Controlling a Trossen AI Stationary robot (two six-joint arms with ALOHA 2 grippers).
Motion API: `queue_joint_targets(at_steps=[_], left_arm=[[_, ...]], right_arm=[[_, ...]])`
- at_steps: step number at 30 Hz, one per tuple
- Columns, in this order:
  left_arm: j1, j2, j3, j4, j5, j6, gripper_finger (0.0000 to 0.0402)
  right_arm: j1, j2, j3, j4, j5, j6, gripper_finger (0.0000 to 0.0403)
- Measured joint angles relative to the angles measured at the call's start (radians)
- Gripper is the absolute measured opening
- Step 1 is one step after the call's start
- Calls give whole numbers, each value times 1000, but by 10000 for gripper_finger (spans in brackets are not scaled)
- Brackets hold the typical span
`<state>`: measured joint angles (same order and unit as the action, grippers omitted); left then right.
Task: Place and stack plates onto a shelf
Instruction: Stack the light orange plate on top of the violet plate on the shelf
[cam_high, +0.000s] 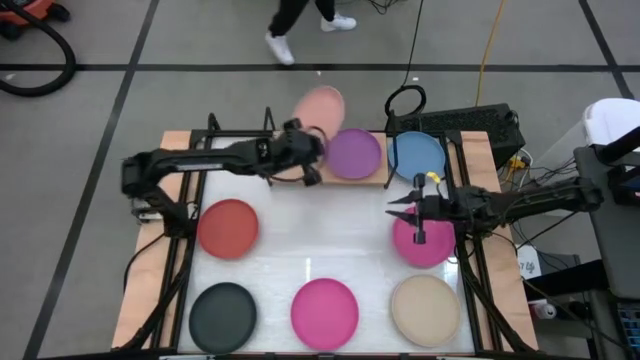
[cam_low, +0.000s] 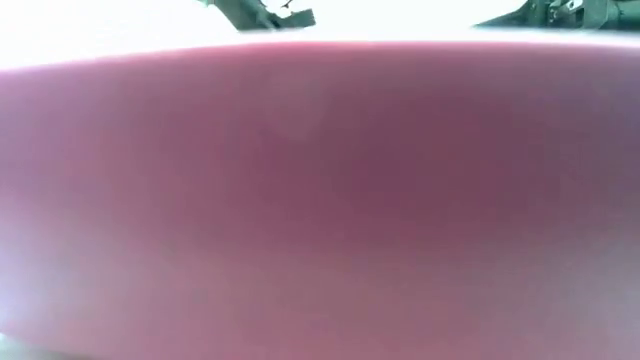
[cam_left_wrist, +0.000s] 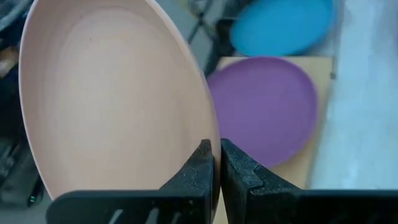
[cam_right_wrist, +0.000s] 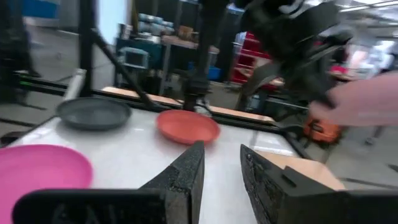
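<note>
At upper centre of the high view, I find the left gripper (cam_high: 312, 160) clamped on the rim of the light pink plate (cam_high: 320, 106), which is tilted and lifted beside the purple plate (cam_high: 354, 153) lying on the shelf (cam_left_wrist: 311, 155). I note the blue plate (cam_high: 418, 155) just right of it. At centre right, the right gripper (cam_high: 397, 208) hangs narrowly parted and empty, next to a magenta plate (cam_high: 424, 245).
</note>
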<state>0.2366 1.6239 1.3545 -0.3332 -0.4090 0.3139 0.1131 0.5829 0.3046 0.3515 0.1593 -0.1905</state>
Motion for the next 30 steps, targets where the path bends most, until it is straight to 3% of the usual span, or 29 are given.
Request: queue_joint_targets(at_steps=[4,12,30], left_arm=[[-21,117,64,15,19,91,12],[-24,259,120,122,89,208,12],[-8,314,120,129,155,209,13]], right_arm=[[0,-89,0,-83,71,-5,86],[0,-160,0,-125,75,-5,86],[0,-159,0,-141,75,-1,86]])
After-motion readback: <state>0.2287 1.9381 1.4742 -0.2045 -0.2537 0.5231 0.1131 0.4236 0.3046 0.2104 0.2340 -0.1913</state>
